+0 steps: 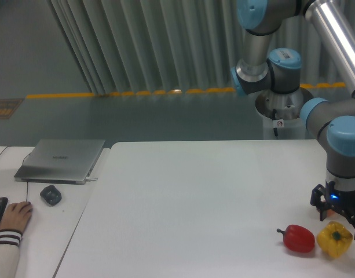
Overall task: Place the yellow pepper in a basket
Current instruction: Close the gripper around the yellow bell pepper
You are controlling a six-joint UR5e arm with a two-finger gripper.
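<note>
The yellow pepper rests on the white table at the front right, with a green stem stub on top. Right beside it on the left lies a red pepper. My gripper hangs straight down just above and behind the yellow pepper. It is open, with nothing held. No basket is in view.
A closed laptop and a dark mouse lie on the left table, where a person's hand rests at the front edge. The arm's base stands behind the table's far right side.
</note>
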